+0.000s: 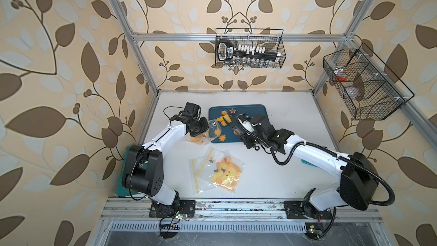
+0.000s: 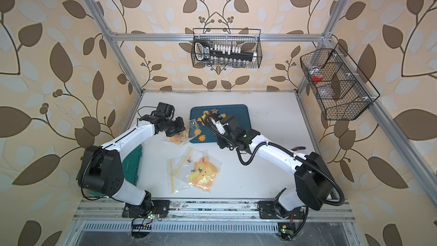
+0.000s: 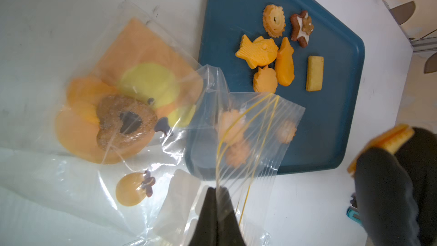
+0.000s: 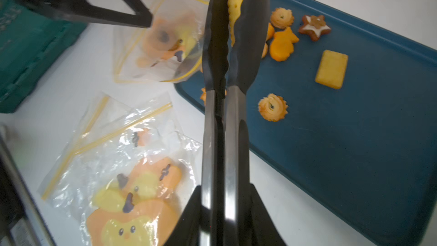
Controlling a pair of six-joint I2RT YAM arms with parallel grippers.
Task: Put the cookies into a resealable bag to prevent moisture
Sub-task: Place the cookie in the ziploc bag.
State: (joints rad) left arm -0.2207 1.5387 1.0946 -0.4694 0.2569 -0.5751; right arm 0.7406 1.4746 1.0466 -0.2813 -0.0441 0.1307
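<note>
Biggest first: the white surface carries a dark blue rectangular plastic tray, and spare clear printed bags lie flat nearer the arm bases. At the tray's edge hangs the clear resealable bag with yellow zip strips, with the left end effector clamped tight on one lip of its mouth. The film looks limp and slick, so I'd expect the opening to sag unless it's held by the stiffer zip strip.

The right end effector squeezes long metal tongs with black scalloped tips. These pinch a square yellow cracker just beside the bag mouth, not inside. In the bag sits a brown heart cookie; the small orange and brown cookies lie loose on the tray.

They're probably light, rigid and brittle — take them across the flat faces, gently, since too much squeeze likely cracks them.
</note>
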